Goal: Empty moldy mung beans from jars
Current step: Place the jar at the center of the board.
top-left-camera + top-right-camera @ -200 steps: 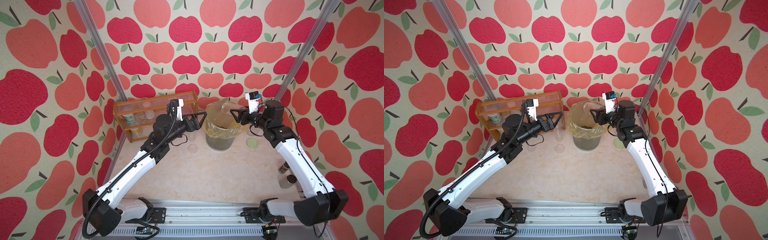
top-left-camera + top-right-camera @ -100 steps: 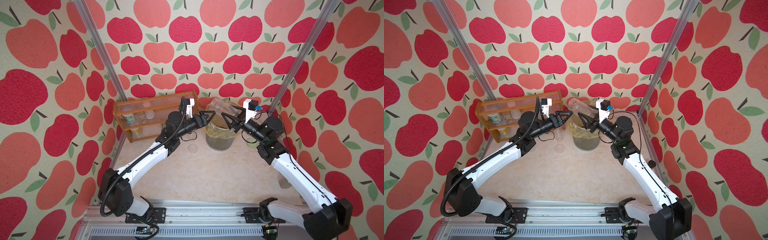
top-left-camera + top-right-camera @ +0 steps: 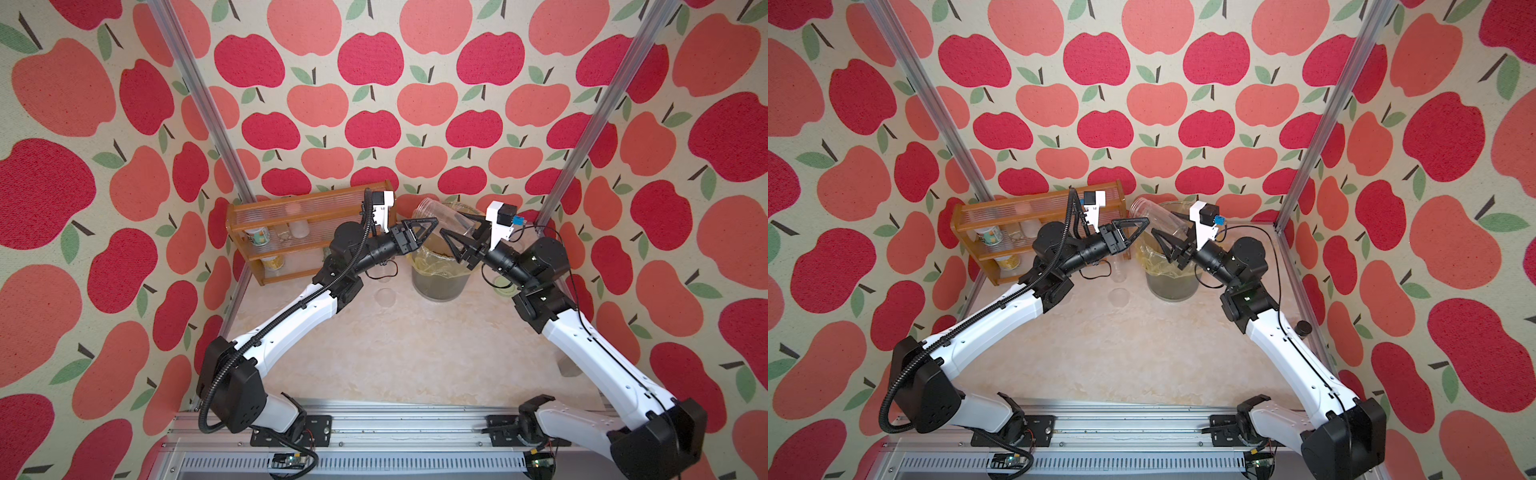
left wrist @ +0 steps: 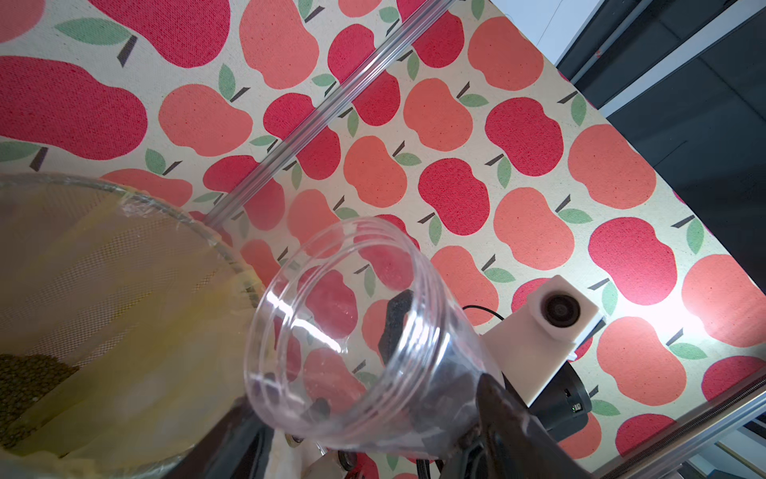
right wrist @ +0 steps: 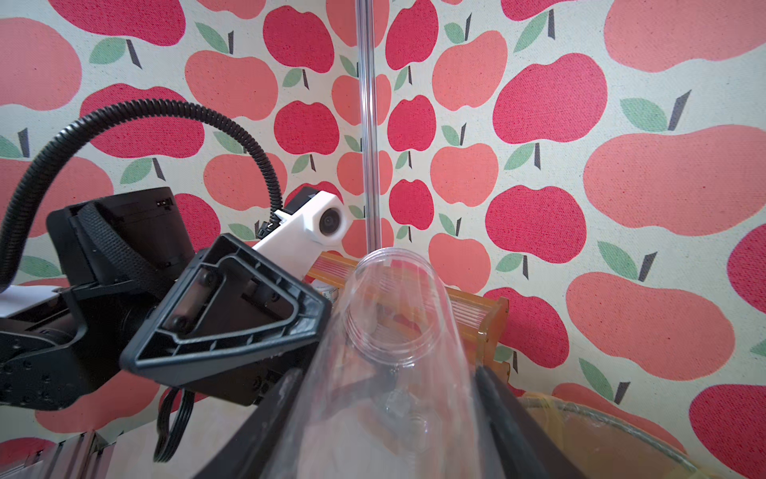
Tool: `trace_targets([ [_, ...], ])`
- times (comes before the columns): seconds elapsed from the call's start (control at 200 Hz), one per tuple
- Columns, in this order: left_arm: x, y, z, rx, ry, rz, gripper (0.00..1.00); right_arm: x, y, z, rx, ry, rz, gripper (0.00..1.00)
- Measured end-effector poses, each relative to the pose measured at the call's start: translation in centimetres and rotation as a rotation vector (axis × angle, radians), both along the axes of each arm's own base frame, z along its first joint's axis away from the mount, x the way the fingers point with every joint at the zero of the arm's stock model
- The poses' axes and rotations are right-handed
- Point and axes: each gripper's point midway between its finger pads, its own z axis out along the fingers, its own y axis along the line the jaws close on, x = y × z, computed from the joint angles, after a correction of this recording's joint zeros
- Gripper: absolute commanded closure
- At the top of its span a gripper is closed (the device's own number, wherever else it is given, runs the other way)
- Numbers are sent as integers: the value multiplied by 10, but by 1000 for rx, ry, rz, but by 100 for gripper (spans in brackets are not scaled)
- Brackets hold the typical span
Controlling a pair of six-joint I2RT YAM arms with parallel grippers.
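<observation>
An empty clear jar hangs tilted above the grey bin, mouth toward the left arm. My right gripper is shut on its lower body. Near the mouth, my left gripper is still open around the same jar, one finger on each side. The mung beans lie as an olive-green heap inside the bin's yellow bag. One more clear jar, empty and slim, stands on the table left of the bin, with a flat clear lid lying in front of it.
A wooden shelf rack with printed cans stands against the back left wall. A pale green lid lies on the table right of the bin, under my right arm. Metal posts run up both back corners.
The right gripper swung the jar from over the bin's right side to a raised tilt toward the left arm. The left gripper came up from beside the shelf and began to close around the jar.
</observation>
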Motion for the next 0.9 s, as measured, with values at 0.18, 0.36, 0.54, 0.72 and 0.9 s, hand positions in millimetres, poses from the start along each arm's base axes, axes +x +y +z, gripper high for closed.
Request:
trace_targets([
  [0.18, -2, -3, 6, -4, -13, -22, 24, -6, 0, 1, 37, -40, 25, 48],
  [0.36, -2, -5, 13, -16, -28, -36, 25, -7, -2, 5, 72, -63, 30, 48],
  [0.54, 0, -6, 15, -24, -35, -39, 22, -5, -2, 7, 93, -71, 33, 48],
  [0.72, 4, -14, 13, -30, -21, -56, 10, -16, 15, -3, 78, -50, 125, 48],
  [0.9, 7, -13, 12, -39, -7, -58, 28, -13, 17, -9, 75, -31, 134, 48],
])
